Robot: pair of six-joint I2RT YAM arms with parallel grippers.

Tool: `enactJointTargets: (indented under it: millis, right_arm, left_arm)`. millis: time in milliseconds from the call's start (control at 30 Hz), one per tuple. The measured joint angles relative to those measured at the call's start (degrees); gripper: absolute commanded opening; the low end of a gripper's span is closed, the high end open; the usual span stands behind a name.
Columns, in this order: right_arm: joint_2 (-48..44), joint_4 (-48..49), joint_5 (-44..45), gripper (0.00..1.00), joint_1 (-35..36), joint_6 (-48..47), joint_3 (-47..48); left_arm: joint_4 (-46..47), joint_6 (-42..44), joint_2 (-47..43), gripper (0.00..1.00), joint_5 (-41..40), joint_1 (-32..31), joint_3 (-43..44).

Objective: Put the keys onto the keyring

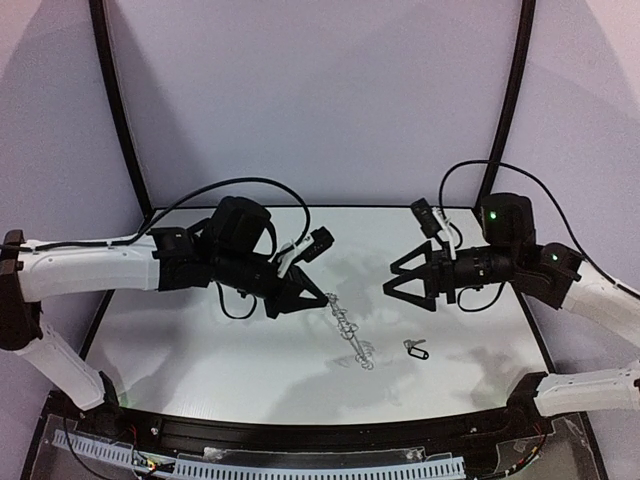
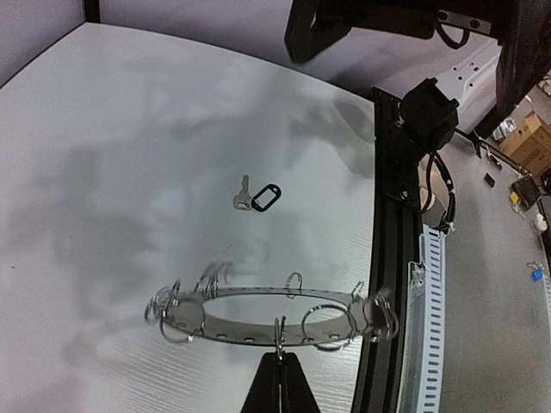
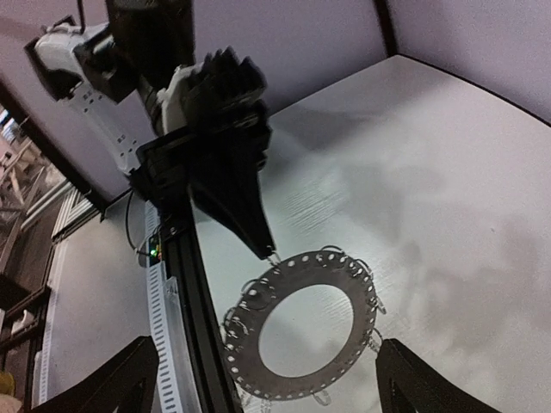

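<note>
The keyring [image 2: 258, 331], a flat dark-grey ring fringed with small wire loops, hangs from my left gripper [image 2: 280, 366], which is shut on one of its rim loops. From above, the keyring [image 1: 345, 325] appears edge-on, slanting down to the right from the left gripper [image 1: 318, 296]. A small silver key [image 1: 415, 349] with a black loop lies on the table right of the ring; the left wrist view has the key [image 2: 258, 197] beyond the ring. My right gripper [image 1: 392, 277] stands open and empty, facing the keyring [image 3: 315, 263], fingers [image 3: 129, 379] wide.
The white table [image 1: 200, 340] ends in a black rail [image 1: 330, 432] at the near edge, with a white slotted cable duct [image 2: 430, 344] beside it. Curved black poles [image 1: 120, 110] and grey walls close in the back and sides.
</note>
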Motion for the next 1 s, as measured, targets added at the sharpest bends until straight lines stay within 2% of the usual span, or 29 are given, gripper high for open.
enactJointTargets:
  millis: [167,467,1000]
  right_arm:
    - [7.8,1.19,0.84,0.76,6.56,-6.63,5.31]
    - [14.4,4.26,1.17,0.63,8.72,-13.73,7.95]
    - [21.57,10.13,0.52,0.47,12.1,-15.46,10.02]
  left_arm:
    - [-6.39,4.21,-0.89,0.01,-0.43,-0.25,5.1]
    - [-14.02,7.59,-0.95,0.01,-1.83,-1.03,7.56]
    - [-17.22,10.61,-0.96,0.01,-2.79,-1.42,9.25]
